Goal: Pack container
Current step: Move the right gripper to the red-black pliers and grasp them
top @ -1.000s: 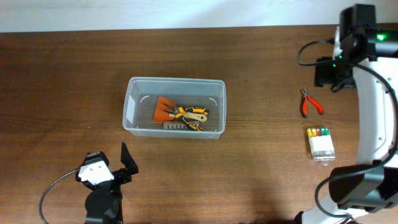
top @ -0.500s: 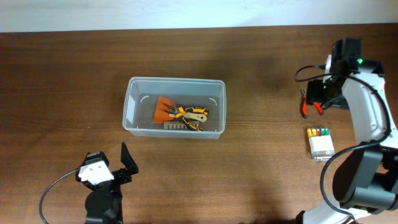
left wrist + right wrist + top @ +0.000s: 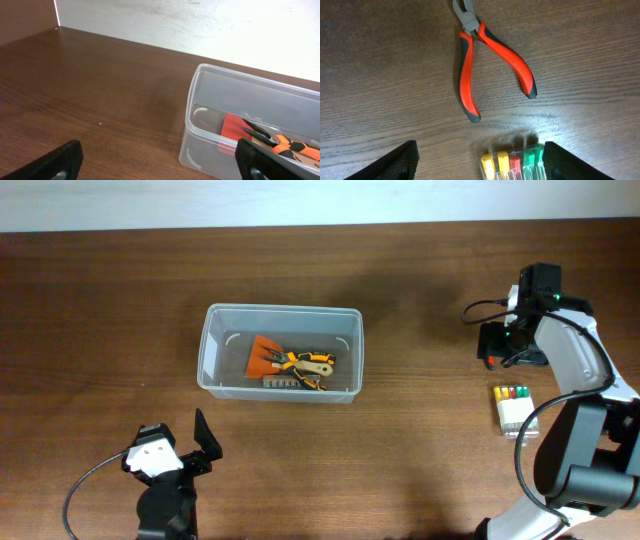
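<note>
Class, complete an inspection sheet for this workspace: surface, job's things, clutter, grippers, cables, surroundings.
Surface: dark brown wooden table.
Job's things: clear plastic rectangular container holds orange and yellow-black hand tools; red-handled pliers and small clear box of coloured bits lie on the table outside it.
Clutter: nothing seen.
Grippers: left gripper open, empty, facing the container; right gripper open, above the pliers.
Cables: black cable loop beside left arm; black cable on right arm.
Surroundings: pale wall behind the table.
</note>
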